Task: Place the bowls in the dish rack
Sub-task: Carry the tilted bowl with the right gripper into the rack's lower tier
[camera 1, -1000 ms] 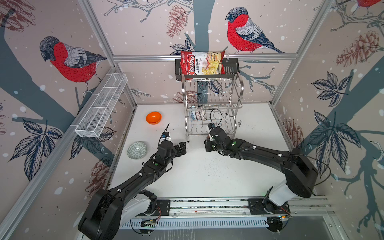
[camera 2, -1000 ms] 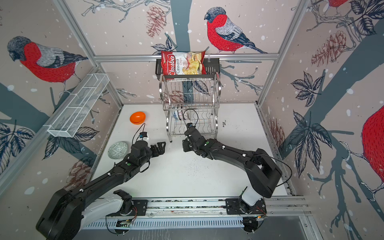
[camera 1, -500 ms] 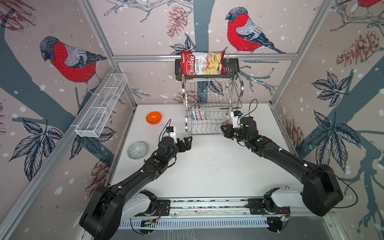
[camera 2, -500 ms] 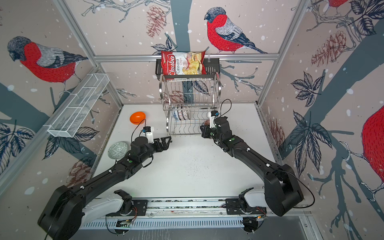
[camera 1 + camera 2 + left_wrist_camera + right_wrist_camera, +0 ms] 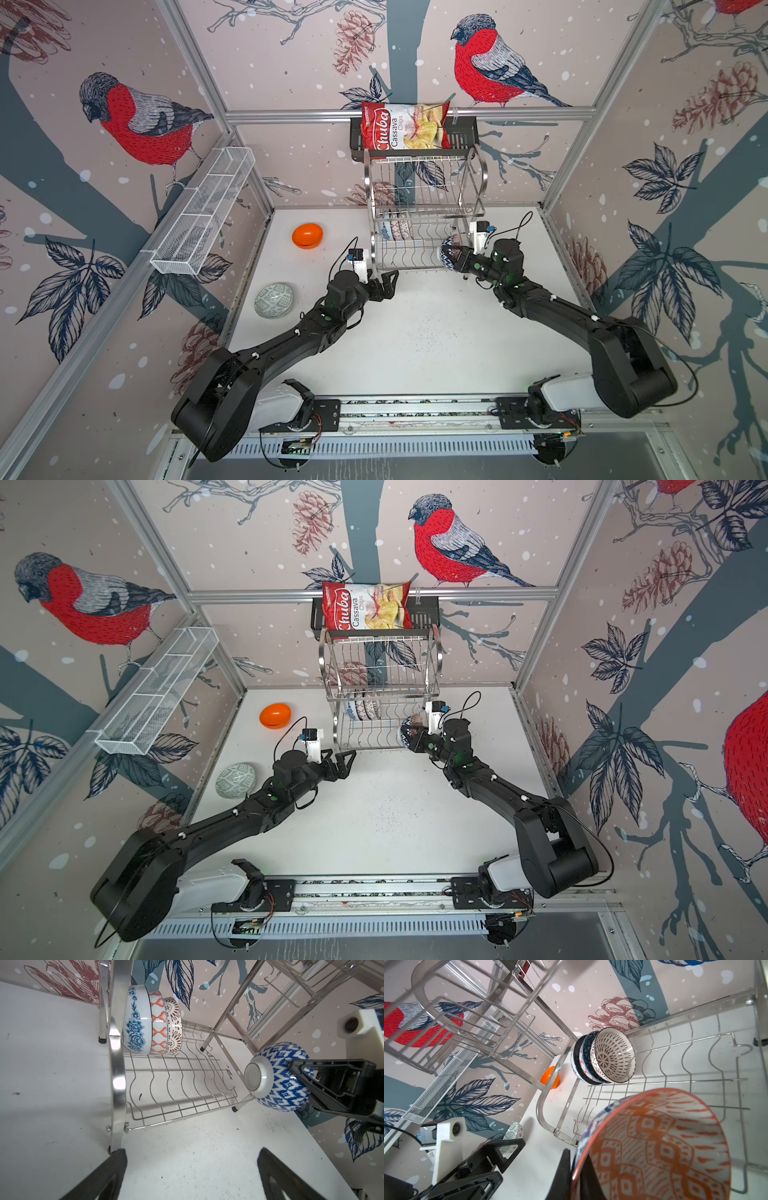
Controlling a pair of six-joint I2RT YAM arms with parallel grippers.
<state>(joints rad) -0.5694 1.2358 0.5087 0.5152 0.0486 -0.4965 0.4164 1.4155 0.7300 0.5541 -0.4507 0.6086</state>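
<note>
The steel-wire dish rack [image 5: 424,189] [image 5: 380,667] stands at the back middle of the white table. Three bowls stand on edge at the left of its lower tier: blue-floral [image 5: 136,1022], red-white [image 5: 159,1024] and dotted [image 5: 174,1026]. My right gripper [image 5: 457,261] [image 5: 576,1159] is shut on the rim of the blue bowl with white triangles [image 5: 446,257] [image 5: 278,1076], holding it on edge at the rack's right end by the lower tier. My left gripper [image 5: 386,283] [image 5: 191,1153] is open and empty, by the rack's front left foot. An orange bowl [image 5: 307,235] and a grey-green bowl [image 5: 274,300] lie at the table's left.
A long white mesh basket [image 5: 203,208] hangs on the left wall. A black shelf with a chips bag [image 5: 405,126] sits just above the rack. Patterned walls close the table on three sides.
My right gripper carried the blue bowl from the rack's front middle to its right end. My left gripper, still open, moved forward and right to the rack's front left foot.
</note>
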